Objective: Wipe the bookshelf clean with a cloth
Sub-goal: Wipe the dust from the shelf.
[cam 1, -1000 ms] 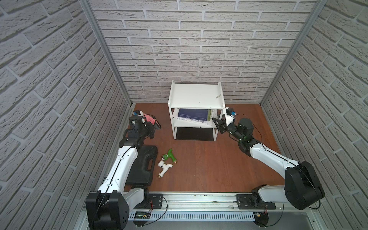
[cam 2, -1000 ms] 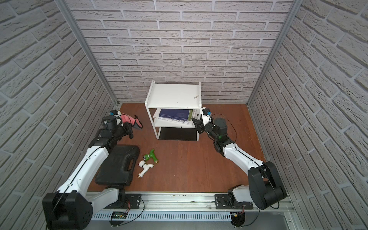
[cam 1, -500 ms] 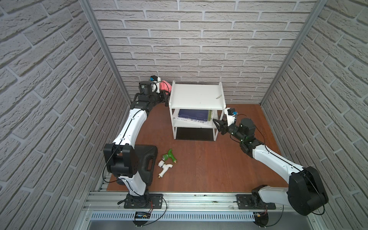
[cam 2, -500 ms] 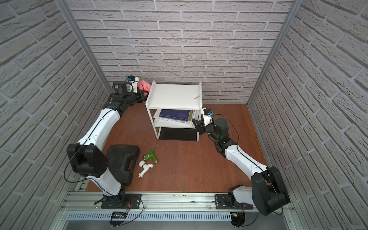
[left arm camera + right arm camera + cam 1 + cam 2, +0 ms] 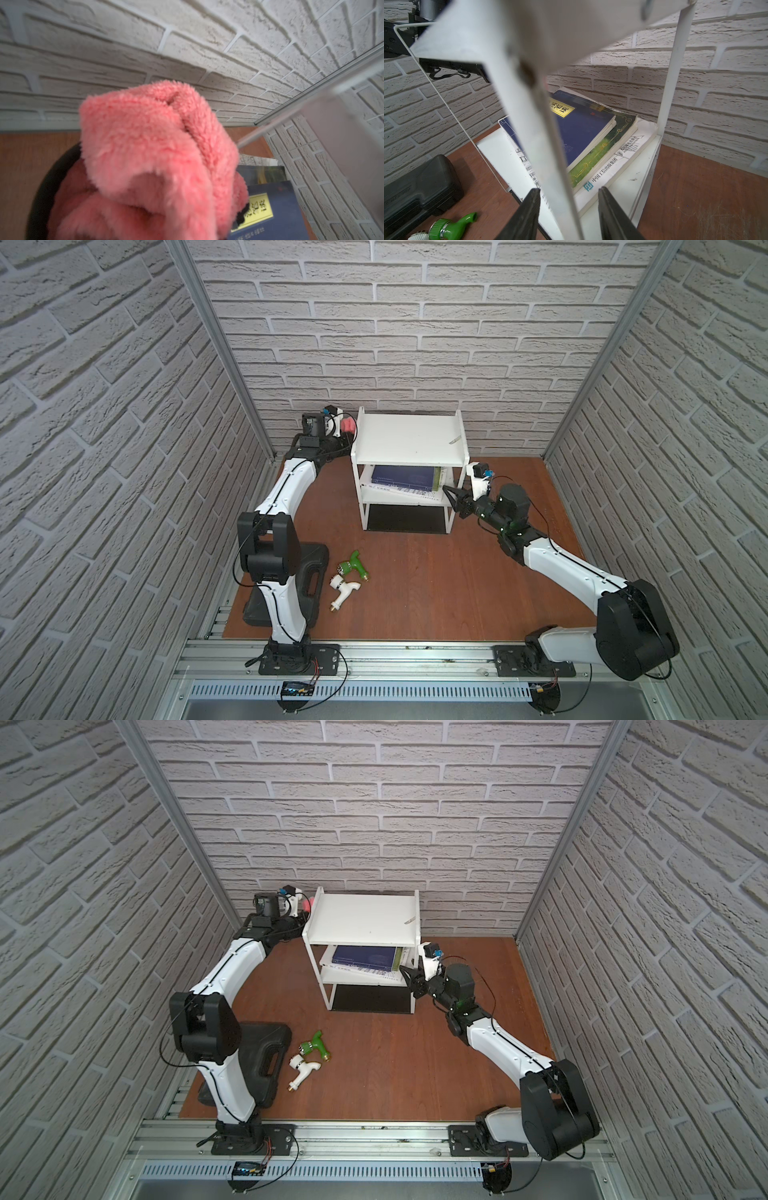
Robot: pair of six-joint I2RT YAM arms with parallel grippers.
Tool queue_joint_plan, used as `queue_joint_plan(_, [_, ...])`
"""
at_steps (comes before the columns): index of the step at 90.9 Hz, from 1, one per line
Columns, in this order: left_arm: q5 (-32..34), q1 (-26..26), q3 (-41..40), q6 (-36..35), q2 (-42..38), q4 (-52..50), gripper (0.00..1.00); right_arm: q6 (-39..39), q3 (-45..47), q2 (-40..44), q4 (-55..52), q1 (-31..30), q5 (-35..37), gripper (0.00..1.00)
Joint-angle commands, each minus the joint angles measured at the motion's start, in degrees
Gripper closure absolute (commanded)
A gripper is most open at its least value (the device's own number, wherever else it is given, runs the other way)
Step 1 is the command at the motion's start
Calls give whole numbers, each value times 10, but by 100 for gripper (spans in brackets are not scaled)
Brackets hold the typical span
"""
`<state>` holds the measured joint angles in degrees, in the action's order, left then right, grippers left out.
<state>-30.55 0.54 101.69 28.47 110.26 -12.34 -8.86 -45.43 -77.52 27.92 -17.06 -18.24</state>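
Observation:
The white bookshelf point(image 5: 407, 439) point(image 5: 361, 919) stands against the back wall. My left gripper point(image 5: 341, 432) is beside the bookshelf's back left leg, below the top board, shut on the bunched pink cloth point(image 5: 348, 425) point(image 5: 307, 905). In the left wrist view the cloth point(image 5: 158, 155) hides the fingers, and the shelf's edge point(image 5: 342, 135) is a blur beside it. My right gripper point(image 5: 451, 495) point(image 5: 569, 207) is open with its jaws either side of the bookshelf's front right leg point(image 5: 542, 124) at middle-shelf height, a gap showing on both sides.
Stacked books point(image 5: 401, 479) point(image 5: 581, 128) lie on the middle shelf. A small grey scrap point(image 5: 456, 440) lies on the top board. A black case point(image 5: 309, 572) sits on the floor front left, partly behind my left arm, with a green tap point(image 5: 353, 566) and a white tap point(image 5: 345, 587) beside it.
My left arm has moved the cloth back and a little up, to the shelf's back left leg. The right gripper has stayed at the front right leg.

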Motion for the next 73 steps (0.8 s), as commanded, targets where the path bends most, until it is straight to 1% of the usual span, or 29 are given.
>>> queue_joint_plan(1, [-9, 3, -1, 8, -19, 52, 100, -17, -17, -17, 11, -4, -9, 50])
queue_joint_plan(12, [-31, 7, -100, 18, -45, 81, 100, -19, -20, -23, 10, -4, -6, 51])
queue_joint_plan(26, [-9, 5, -251, 1, -161, 105, 100, -13, -21, -20, -10, -3, 5, 51])
queue_joint_plan(33, [-8, 5, -305, -12, -212, 80, 100, -16, -15, -18, -8, -3, 13, 51])
queue_joint_plan(38, [28, 5, -346, -23, -253, 58, 100, -19, -9, -17, -2, -3, 20, 50])
queue_joint_plan(48, [148, 5, -421, -46, -363, -1, 100, -21, -3, -10, 2, -4, 23, 49])
queue_joint_plan(52, [170, 5, -441, -50, -408, -27, 100, -19, -4, -6, 0, -3, 20, 49])
queue_joint_plan(57, [163, 6, -462, -46, -449, -52, 100, -18, -3, 0, -4, -4, 16, 48])
queue_joint_plan(61, [132, 7, -475, -33, -485, -65, 100, -18, 0, 6, -4, -3, 15, 48])
queue_joint_plan(68, [77, 16, -489, -8, -528, -60, 100, -18, 5, 16, -5, -3, 17, 48])
queue_joint_plan(73, [62, 25, -484, 1, -547, -49, 100, -18, 7, 21, -4, -3, 19, 47])
